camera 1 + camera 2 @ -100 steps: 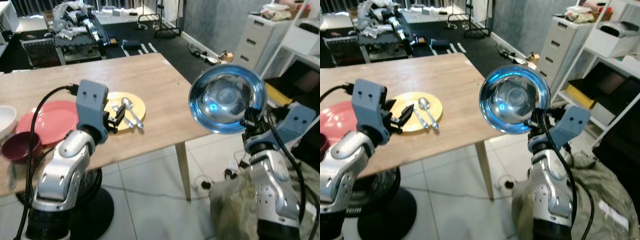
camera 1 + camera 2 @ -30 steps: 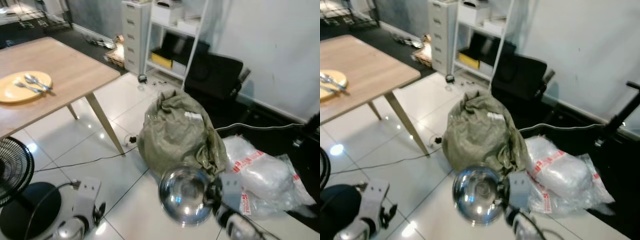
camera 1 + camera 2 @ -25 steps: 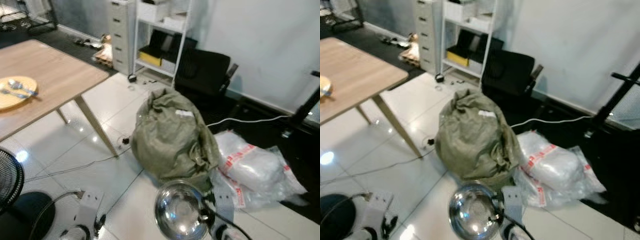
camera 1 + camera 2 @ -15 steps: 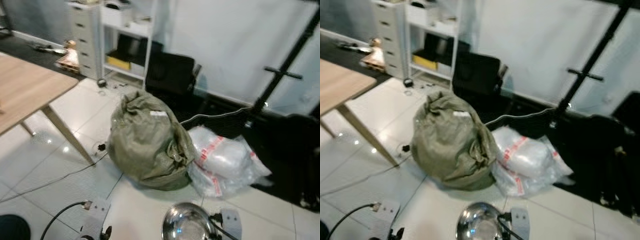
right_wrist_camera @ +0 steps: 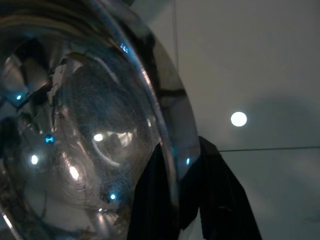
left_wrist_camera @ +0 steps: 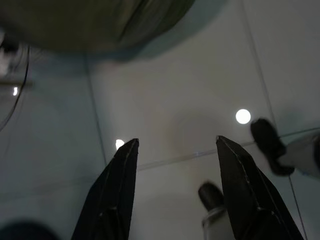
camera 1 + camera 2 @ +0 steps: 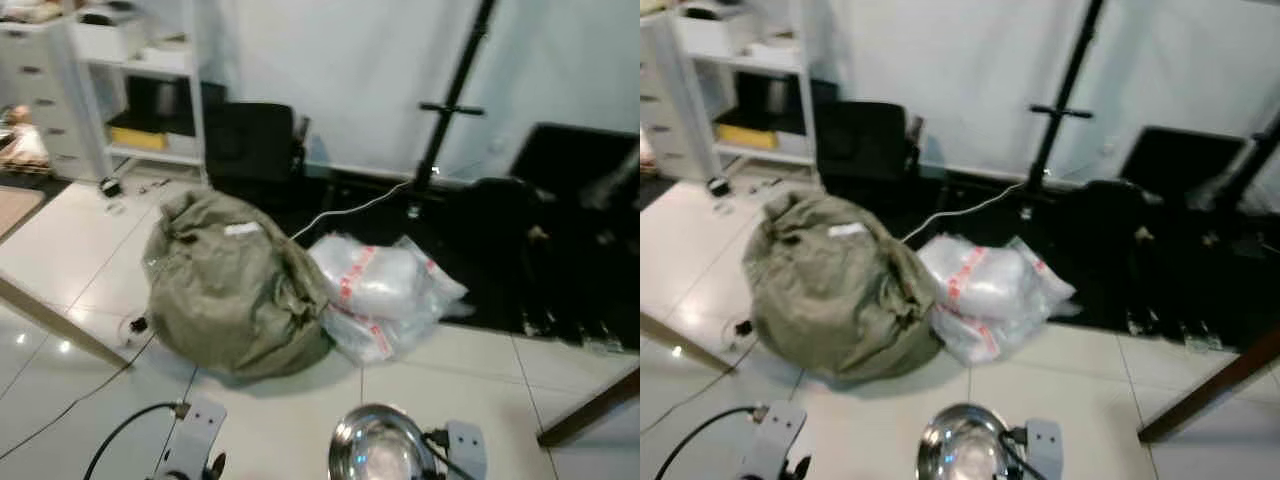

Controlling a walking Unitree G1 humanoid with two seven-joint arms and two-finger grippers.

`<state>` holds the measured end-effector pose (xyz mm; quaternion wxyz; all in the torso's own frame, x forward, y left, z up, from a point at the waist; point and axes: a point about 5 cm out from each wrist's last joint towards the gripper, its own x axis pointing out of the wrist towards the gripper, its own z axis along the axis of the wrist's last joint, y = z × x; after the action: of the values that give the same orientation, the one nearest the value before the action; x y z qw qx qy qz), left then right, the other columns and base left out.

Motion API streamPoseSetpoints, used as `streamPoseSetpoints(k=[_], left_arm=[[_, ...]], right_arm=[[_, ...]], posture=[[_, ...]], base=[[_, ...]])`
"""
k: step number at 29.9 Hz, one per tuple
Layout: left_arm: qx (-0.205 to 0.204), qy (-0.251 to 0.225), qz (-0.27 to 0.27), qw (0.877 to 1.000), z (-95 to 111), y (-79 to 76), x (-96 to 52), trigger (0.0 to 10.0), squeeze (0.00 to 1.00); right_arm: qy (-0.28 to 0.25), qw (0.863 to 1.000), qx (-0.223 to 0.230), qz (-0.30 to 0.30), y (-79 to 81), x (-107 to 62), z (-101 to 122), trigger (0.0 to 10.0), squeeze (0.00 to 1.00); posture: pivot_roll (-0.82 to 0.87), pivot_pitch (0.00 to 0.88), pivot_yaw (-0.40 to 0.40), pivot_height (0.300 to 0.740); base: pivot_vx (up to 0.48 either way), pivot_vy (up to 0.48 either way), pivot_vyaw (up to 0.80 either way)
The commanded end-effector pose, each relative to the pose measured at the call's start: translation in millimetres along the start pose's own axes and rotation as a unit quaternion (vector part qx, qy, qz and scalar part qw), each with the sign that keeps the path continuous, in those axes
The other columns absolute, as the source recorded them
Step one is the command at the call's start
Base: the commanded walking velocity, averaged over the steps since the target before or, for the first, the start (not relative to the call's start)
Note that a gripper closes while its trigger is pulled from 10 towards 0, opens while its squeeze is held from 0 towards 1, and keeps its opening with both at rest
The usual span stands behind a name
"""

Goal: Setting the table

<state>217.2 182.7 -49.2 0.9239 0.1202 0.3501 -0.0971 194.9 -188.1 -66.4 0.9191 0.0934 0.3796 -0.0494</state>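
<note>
A shiny steel bowl (image 7: 375,448) hangs low in front of me over the white tile floor. My right gripper (image 5: 180,150) is shut on its rim, with one black finger (image 5: 150,200) inside the bowl and the other outside. The bowl (image 5: 75,125) takes up most of the right wrist view. My left gripper (image 6: 176,145) hangs open above the tiles with nothing between its fingers. Its grey wrist block (image 7: 195,440) sits at the bottom left of the left eye view.
A stuffed olive-green sack (image 7: 225,285) lies on the floor ahead, with clear plastic bags (image 7: 385,290) beside it. A wooden table leg (image 7: 50,320) slants at the left. Behind are a white shelf (image 7: 130,80), a black stand (image 7: 445,110) and dark bags (image 7: 570,230).
The camera has swung right: the table with the yellow plate has left the view and the sack has slid left. The bowl stays in my right gripper, now held low.
</note>
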Motion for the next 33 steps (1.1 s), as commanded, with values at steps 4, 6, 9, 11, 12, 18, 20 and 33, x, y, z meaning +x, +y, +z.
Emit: streamPoseSetpoints(k=[4,6,9,11,12,18,20,33], left_arm=[[0.006,-0.006,-0.006,1.000,1.2,-4.1,1.9,10.0,0.00],[0.007,-0.008,-0.007,1.000,1.8,-4.3,2.2,10.0,0.00],[0.007,-0.010,-0.007,1.000,2.3,-4.3,2.6,10.0,0.00],[0.007,-0.012,-0.006,1.000,2.6,-4.3,2.9,10.0,0.00],[0.007,-0.012,-0.006,1.000,2.6,-4.3,2.9,10.0,0.00],[0.006,-0.016,-0.005,1.000,3.0,-4.1,3.6,10.0,0.00],[0.006,-0.017,-0.005,1.000,3.1,-4.0,3.8,10.0,0.00],[0.000,-0.030,-0.004,1.000,6.0,-3.0,4.6,10.0,0.00]], right_arm=[[-0.013,1.000,-0.001,-0.007,-5.6,0.7,5.2,10.0,0.00],[-0.014,1.000,-0.002,-0.007,-5.9,0.9,5.7,10.0,0.00],[-0.016,1.000,-0.003,-0.008,-6.1,1.1,6.2,10.0,0.00],[-0.018,1.000,-0.004,-0.008,-6.2,1.4,6.6,10.0,0.00],[-0.018,1.000,-0.004,-0.008,-6.2,1.4,6.6,10.0,0.00],[-0.019,1.000,-0.005,-0.007,-6.3,1.9,7.4,10.0,0.00],[-0.020,1.000,-0.006,-0.007,-6.2,2.1,7.6,10.0,0.00],[-0.037,0.999,-0.009,-0.009,-7.6,3.0,13.9,10.0,0.00]], posture=[[-0.03,0.000,0.048,0.740],[-0.03,0.000,0.048,0.740],[-0.03,0.000,0.048,0.740],[-0.03,0.000,0.049,0.740],[-0.03,0.000,0.049,0.740],[-0.03,0.000,0.048,0.740],[-0.03,0.000,0.048,0.740],[-0.04,0.000,0.051,0.740]], base=[[0.000,0.000,-0.78],[0.000,0.000,-0.78],[0.000,0.000,-0.78],[0.000,0.000,-0.78],[0.000,0.000,-0.78],[0.000,0.000,-0.78],[0.000,0.000,-0.78],[0.000,0.000,-0.78]])
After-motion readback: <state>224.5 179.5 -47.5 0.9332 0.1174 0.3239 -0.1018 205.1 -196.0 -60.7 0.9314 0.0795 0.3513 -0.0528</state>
